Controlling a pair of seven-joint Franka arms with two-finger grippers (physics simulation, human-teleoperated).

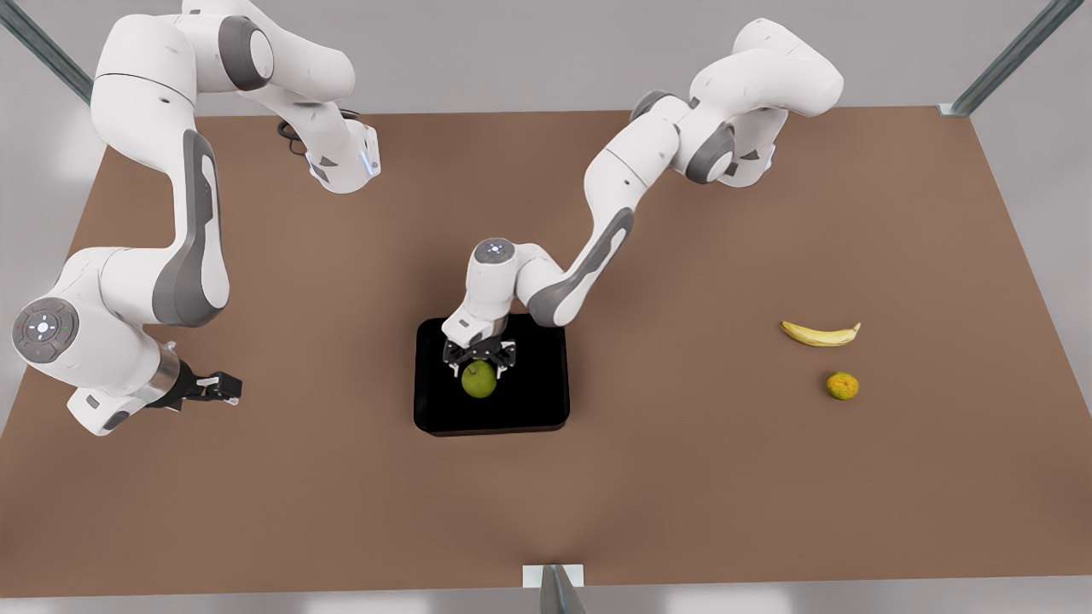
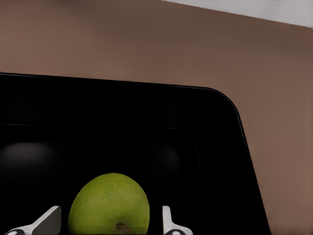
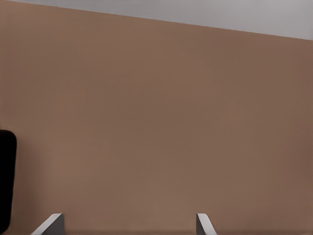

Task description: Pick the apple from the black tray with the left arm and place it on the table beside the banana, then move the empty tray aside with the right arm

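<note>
Grasping: left gripper (image 1: 479, 359) wide, straddling apple (image 1: 479, 379) in tray (image 1: 546, 409)
Right gripper (image 1: 223, 388): wide, waiting above table (image 1: 682, 469)
Risk: off-centre squeeze, apple rolls away

No legible text, labels, brands or nos. anywhere.

Pale grey floor (image 1: 1041, 153), metal posts (image 1: 1011, 58)

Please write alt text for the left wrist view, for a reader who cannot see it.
The left gripper is open around a green apple, one fingertip on each side. The apple sits in the black tray on the brown table.
</note>
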